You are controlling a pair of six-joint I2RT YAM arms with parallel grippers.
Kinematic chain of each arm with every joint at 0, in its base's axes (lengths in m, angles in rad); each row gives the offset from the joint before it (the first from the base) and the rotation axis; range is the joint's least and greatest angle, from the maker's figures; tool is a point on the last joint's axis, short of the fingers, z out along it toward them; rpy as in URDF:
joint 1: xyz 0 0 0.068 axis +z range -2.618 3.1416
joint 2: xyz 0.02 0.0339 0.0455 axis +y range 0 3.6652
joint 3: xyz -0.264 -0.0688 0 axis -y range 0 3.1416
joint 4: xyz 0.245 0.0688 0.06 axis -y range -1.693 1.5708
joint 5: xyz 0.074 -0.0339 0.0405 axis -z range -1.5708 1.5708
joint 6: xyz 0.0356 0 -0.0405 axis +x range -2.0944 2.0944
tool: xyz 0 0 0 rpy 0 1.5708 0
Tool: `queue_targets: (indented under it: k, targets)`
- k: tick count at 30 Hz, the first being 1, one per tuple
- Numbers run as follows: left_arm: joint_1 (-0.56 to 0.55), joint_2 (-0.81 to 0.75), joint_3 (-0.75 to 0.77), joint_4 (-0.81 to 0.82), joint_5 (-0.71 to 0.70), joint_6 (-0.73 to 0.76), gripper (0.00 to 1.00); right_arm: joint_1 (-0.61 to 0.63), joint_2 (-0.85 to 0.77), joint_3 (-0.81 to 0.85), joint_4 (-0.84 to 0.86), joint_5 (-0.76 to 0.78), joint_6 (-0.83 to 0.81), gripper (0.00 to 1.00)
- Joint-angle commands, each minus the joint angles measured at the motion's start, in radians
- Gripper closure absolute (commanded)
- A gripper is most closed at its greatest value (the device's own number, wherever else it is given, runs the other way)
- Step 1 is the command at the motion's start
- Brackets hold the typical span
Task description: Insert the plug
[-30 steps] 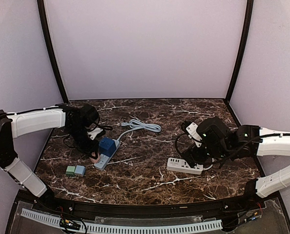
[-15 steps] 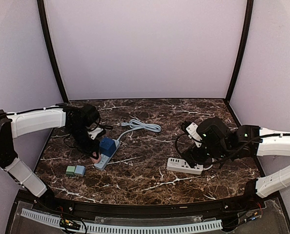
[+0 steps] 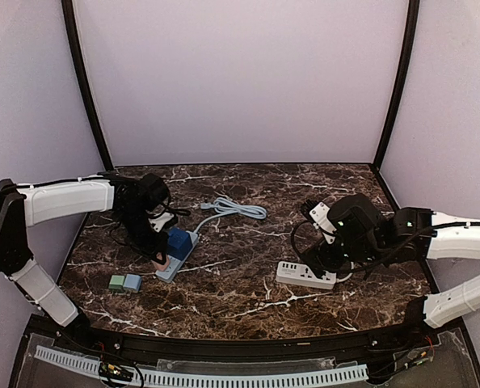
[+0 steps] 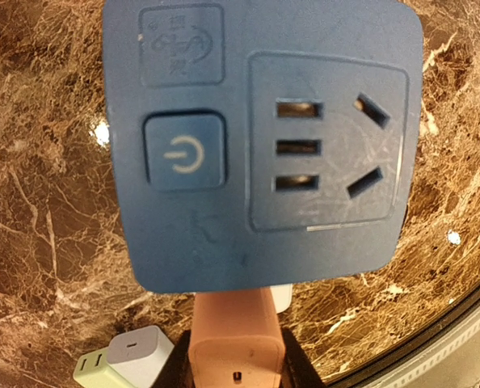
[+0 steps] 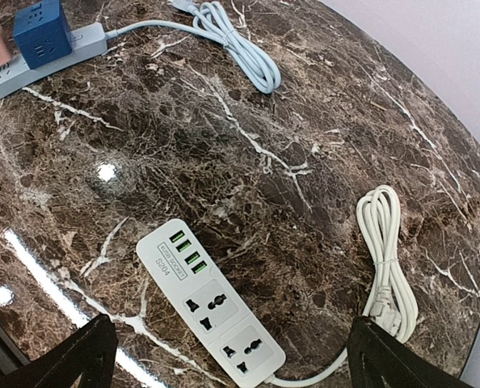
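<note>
1. Left wrist view: the left gripper (image 4: 237, 370) pinches the pink plug (image 4: 236, 323), with a dark finger pressed against each side of it.
2. The plug lies just beside the blue cube (image 4: 260, 137). The cube's edge hides the plug's far end, so I cannot tell whether its prongs are seated.
3. The cube's face shows a power button (image 4: 183, 152) next to a group of socket slots.
4. Two adapters (image 4: 123, 356), one white and one green, lie touching each other on the marble table (image 4: 38, 226), near the plug.
5. Top external view: the cube stands on the pale blue strip (image 3: 175, 260) at the left of the table. The plug and left gripper are at the strip's near end, beside the cube.
6. The strip's pale cable (image 3: 236, 208) lies looped behind it, toward the table's middle.
7. Right wrist view: the right gripper (image 5: 232, 326) is spread wide and grips nothing. It hangs over the white strip (image 5: 212, 303).
8. A bundled white cord (image 5: 385, 267) lies near the white strip, apart from it except where the lead joins.
</note>
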Motion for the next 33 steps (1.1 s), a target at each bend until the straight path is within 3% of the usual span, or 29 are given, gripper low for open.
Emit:
queue_targets:
  k: [1,22,33]
  targets:
    - [-0.003,-0.004,0.019,-0.030,-0.039,-0.004,0.99,-0.005,-0.014,-0.012,0.016,0.013,0.011,0.01]
    - [-0.089,0.049,-0.027,0.054,-0.136,-0.101,0.99,-0.005,-0.011,-0.011,0.011,0.011,0.010,0.01]
    - [-0.092,0.022,-0.093,0.120,-0.127,-0.073,0.99,-0.006,-0.023,-0.017,-0.002,0.011,0.009,0.01]
